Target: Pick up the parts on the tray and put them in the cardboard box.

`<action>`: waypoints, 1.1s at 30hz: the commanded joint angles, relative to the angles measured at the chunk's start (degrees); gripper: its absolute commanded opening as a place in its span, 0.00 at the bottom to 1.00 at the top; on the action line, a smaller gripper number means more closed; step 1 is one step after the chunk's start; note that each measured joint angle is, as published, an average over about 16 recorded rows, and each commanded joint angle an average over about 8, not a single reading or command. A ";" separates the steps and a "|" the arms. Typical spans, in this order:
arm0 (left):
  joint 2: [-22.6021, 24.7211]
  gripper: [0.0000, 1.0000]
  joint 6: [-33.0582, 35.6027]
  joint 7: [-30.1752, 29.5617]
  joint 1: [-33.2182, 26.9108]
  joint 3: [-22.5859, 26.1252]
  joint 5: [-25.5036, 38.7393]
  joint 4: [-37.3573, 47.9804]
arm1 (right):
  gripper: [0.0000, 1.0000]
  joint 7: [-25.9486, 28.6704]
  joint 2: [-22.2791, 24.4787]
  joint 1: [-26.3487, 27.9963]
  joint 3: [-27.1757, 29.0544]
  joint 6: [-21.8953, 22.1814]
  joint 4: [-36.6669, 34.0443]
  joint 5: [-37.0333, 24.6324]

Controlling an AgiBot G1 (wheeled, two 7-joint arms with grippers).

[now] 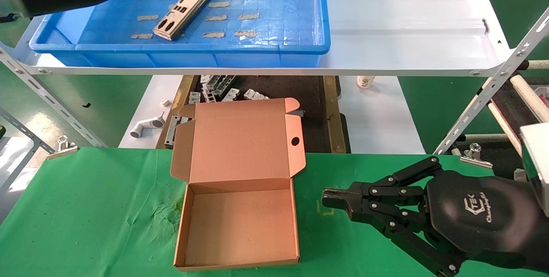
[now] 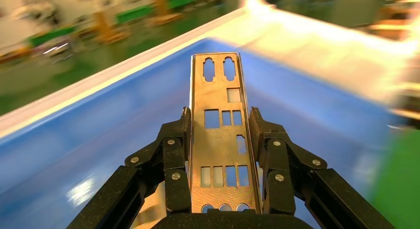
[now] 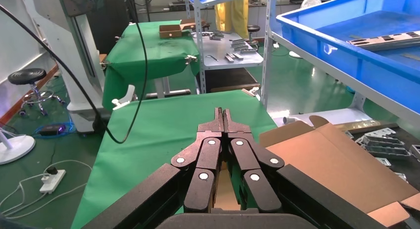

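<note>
One metal plate (image 2: 221,140) I hold clamped in my left tool (image 2: 220,135) over the blue tray (image 1: 274,47); right tool (image 1: 332,200) clenched, parked beside the cardboard box (image 1: 240,191).

**Plates in the blue tray, box open on the green cloth**

A stack of silver-grey parts (image 1: 182,12) with punched rectangular and round cut-outs lies slanted on the gridded floor of the bright-blue tray (image 1: 240,47), toward its left side. In the left wrist view one plate (image 2: 221,135) stands lengthwise between two black fingers (image 2: 174,162). The tray sits on the white shelf. Below it, the brown cardboard box (image 1: 240,225) rests open and empty, hinged lid leaning back, round hole near the lid's right edge
</note>
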 commanded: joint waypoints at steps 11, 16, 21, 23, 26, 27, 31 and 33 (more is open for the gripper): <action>-5.25 0.00 16.23 4.56 1.07 1.62 -1.31 -6.91 | 0.00 -0.01 0.01 0.00 -0.02 0.01 0.00 0.01; -7.64 0.00 16.48 5.08 4.65 4.65 -3.47 -15.40 | 0.00 -0.01 0.01 0.01 -0.02 0.01 0.00 0.02; -11.12 0.00 16.42 4.41 9.49 9.01 -7.93 -25.89 | 0.00 -0.01 0.01 0.01 -0.03 0.01 0.00 0.02; -12.52 0.00 16.33 3.68 11.31 11.07 -9.91 -29.68 | 0.00 -0.02 0.01 0.01 -0.03 0.01 0.00 0.02; -14.29 0.00 16.23 2.75 13.70 14.48 -12.31 -34.62 | 0.00 -0.02 0.01 0.01 -0.04 0.02 0.00 0.03; -14.75 0.00 16.21 2.58 14.39 15.72 -12.86 -36.09 | 0.00 -0.02 0.02 0.01 -0.04 0.02 0.00 0.03; -15.92 0.00 16.17 2.62 16.80 21.58 -13.99 -41.07 | 0.00 -0.02 0.02 0.01 -0.04 0.02 0.00 0.03; -16.04 0.00 16.06 2.97 17.64 24.65 -13.98 -42.44 | 0.00 -0.02 0.02 0.01 -0.05 0.02 0.00 0.03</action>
